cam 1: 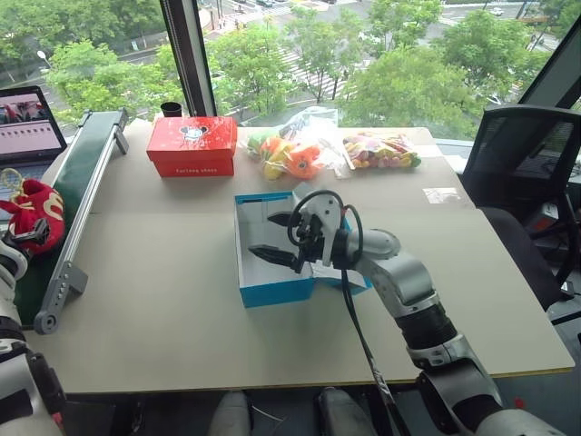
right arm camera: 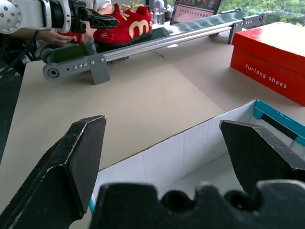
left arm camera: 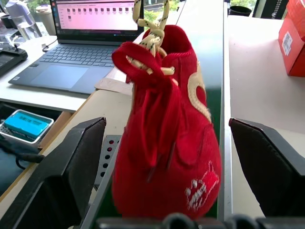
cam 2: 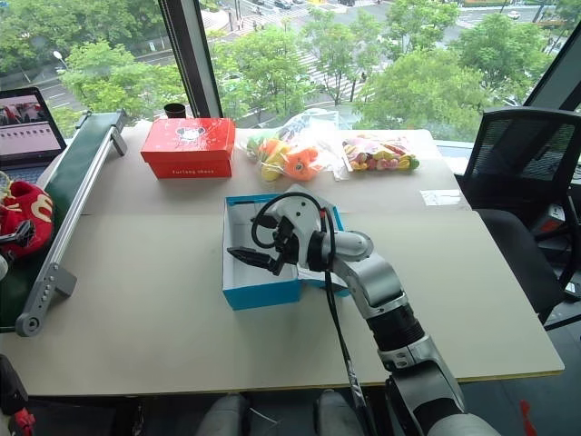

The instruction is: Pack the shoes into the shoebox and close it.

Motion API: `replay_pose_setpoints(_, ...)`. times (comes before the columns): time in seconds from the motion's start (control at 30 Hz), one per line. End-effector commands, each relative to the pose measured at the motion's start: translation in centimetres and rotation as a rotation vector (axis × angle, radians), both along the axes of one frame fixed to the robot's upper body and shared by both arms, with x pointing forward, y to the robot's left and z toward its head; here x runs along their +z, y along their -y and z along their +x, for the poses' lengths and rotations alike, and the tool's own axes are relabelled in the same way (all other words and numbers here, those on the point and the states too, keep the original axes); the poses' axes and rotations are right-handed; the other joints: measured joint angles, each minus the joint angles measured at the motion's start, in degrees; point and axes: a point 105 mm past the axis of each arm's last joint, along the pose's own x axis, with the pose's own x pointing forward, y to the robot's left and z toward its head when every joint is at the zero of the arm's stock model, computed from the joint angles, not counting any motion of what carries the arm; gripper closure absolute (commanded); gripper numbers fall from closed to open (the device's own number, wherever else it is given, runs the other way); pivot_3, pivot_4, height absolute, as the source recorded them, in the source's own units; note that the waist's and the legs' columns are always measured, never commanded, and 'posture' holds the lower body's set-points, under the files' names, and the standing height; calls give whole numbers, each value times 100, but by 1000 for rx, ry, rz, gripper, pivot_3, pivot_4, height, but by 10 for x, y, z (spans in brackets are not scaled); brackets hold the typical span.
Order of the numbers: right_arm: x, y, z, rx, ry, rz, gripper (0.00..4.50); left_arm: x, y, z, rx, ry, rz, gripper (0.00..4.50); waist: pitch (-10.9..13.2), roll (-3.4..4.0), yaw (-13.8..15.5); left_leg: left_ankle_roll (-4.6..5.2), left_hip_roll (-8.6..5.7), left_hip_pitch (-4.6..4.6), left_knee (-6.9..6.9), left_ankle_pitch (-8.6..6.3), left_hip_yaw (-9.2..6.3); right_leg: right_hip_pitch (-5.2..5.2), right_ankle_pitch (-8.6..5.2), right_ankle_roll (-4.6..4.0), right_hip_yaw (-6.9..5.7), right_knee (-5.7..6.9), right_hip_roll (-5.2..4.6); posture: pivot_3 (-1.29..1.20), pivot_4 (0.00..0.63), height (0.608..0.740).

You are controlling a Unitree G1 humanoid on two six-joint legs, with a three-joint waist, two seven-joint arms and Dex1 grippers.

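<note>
shoes: we've got a small red fuzzy shoe (left arm camera: 167,143) with yellow curved markings and yellowish laces sitting on the dark green conveyor belt (cam 1: 86,168) at the table's left edge, not in the box yet. Its twin isn't right beside it.
left gripper: the left gripper (left arm camera: 167,167) has its jaws spread wide with the shoe between the black fingers (left arm camera: 57,176), nothing clamped so far.
shoebox: bright blue rectangular cardboard shoebox (cam 1: 272,291), white inside, mid-table, open and looks empty to us.
right gripper: the right gripper (cam 1: 275,238) hangs over the box's opening, jaws apart, holding nothing.
step: we reckon it's the first pickup, basically the start of the job.
next move: we'd close on the shoe's body, lift clear of the belt rail, then carry it over to the box.
other stuff: a red-orange box (cam 1: 192,145) and bagged toys (cam 1: 300,150) sit at the far side of the table (cam 1: 163,309).
</note>
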Motion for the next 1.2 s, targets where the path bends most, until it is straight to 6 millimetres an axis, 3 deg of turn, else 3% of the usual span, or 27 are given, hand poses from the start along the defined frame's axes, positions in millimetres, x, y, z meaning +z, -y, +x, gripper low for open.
replay_pose_setpoints(0.03, 16, 3, -1, 3, 69, 20, 0, -1, -15, -14, 71, 18, -53, 71, 0, 0, -2, 0, 0, 0, 0, 0, 0, 0, 0, 0, 0, 1, 0, 0, 150, 734)
replay_pose_setpoints(0.1, 15, 4, 0, -4, 72, 9, 0, -24, -18, -23, 110, -41, -127, 71, 0, 0, 0, 0, 0, 1, 0, 0, 0, 0, 0, 0, 0, 2, 0, 0, 150, 734)
replay_pose_setpoints(0.13, 15, 5, 0, -8, 74, 6, 0, -33, -16, -25, 107, -59, -165, 585, 0, 0, -2, 0, 0, 3, 0, 0, 0, 1, 0, 0, 1, 3, 0, 0, 150, 734)
replay_pose_setpoints(0.3, 15, 7, 1, -19, 76, -1, 0, -48, -4, -22, 43, -77, -227, 2175, -1, 9, 9, 1, 0, 19, 0, 1, 1, 6, -2, 2, 1, 23, 0, 0, 150, 734)
replay_pose_setpoints(0.53, 12, 7, 2, -24, 80, -17, 0, -30, 12, -9, -17, 12, -216, 4166, -1, 12, 92, 0, 0, 24, 3, 8, 1, 8, -5, 5, -1, 43, 0, 0, 150, 734)
replay_pose_setpoints(0.6, 12, 7, 2, -26, 80, -19, 0, -19, 17, -3, -33, 46, -206, 4424, -1, 12, 133, 0, -1, 21, 5, 8, 1, 8, -4, 4, -2, 42, 0, 0, 150, 734)
replay_pose_setpoints(0.7, 12, 8, 3, -32, 80, -20, 0, 4, 34, 10, -98, 117, -190, 4424, 0, 10, 212, 0, -1, 16, 6, 8, -2, 7, -3, 3, -5, 40, -1, 0, 150, 734)
replay_pose_setpoints(0.8, 17, 10, 5, -48, 33, 42, 0, 36, 76, 28, -263, 221, -214, 4424, 0, 4, 280, -2, -2, -4, 18, 9, -17, 6, -1, -1, -21, 31, -1, 0, 150, 734)
replay_pose_setpoints(0.97, 50, 30, 21, -105, -215, 318, 0, 98, 195, 48, -654, 392, -287, 4424, 9, -20, 282, -4, -2, -39, 37, 10, -55, 5, 6, -10, -50, 26, -2, 0, 150, 734)
replay_pose_setpoints(1.07, 63, 39, 30, -146, -262, 374, 0, 105, 224, 49, -718, 397, -304, 4424, 10, -20, 193, -5, -6, -44, 40, 11, -62, 5, 9, -12, -55, 24, -5, 0, 150, 734)
replay_pose_setpoints(1.13, 91, 53, 40, -171, -310, 504, 0, 112, 263, 53, -809, 412, -342, 4424, 12, -16, 84, -4, -6, -32, 29, 10, -59, 4, 9, -13, -51, 26, -5, 0, 150, 734)
replay_pose_setpoints(1.2, 103, 60, 43, -179, -341, 559, 0, 116, 282, 54, -849, 423, -375, 4424, 16, -11, 33, -3, -8, -31, 27, 11, -61, 3, 10, -14, -51, 31, -5, 0, 150, 734)
